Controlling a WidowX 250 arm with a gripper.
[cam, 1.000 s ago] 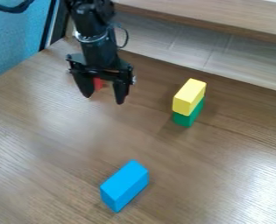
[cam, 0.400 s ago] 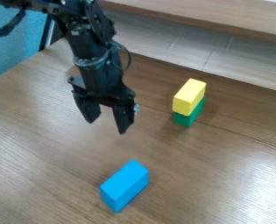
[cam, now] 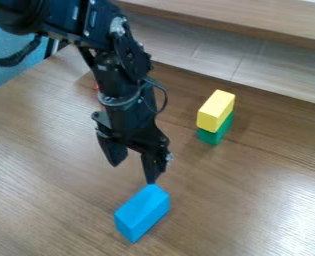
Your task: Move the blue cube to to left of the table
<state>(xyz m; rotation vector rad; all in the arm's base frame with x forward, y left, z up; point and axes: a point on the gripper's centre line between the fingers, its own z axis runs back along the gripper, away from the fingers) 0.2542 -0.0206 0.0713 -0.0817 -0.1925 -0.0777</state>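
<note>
the black gripper [cam: 133, 174] hangs down over the wooden table [cam: 46, 155], its two fingers spread, with bare tabletop showing through the gap. the arm comes in from the upper left, a dark cable [cam: 13, 60] looping beside it. one fingertip, the one on the right of the view, meets the far upper end of the blue cube [cam: 141, 212] in the picture; whether the two really touch, i can't tell. the other fingertip is apart from it, farther up and to the left. the cube, really an oblong block, lies on the table low in the view, a bit left of the middle, set at a slant with its near end toward the lower left. up and to the right, well apart from it, a yellow block [cam: 215, 110] sits on top of a green block [cam: 215, 134]. a small bit of something red [cam: 96, 87] shows just beside the arm, mostly hidden. a pale wooden board [cam: 240, 20] runs along the top edge.
</note>
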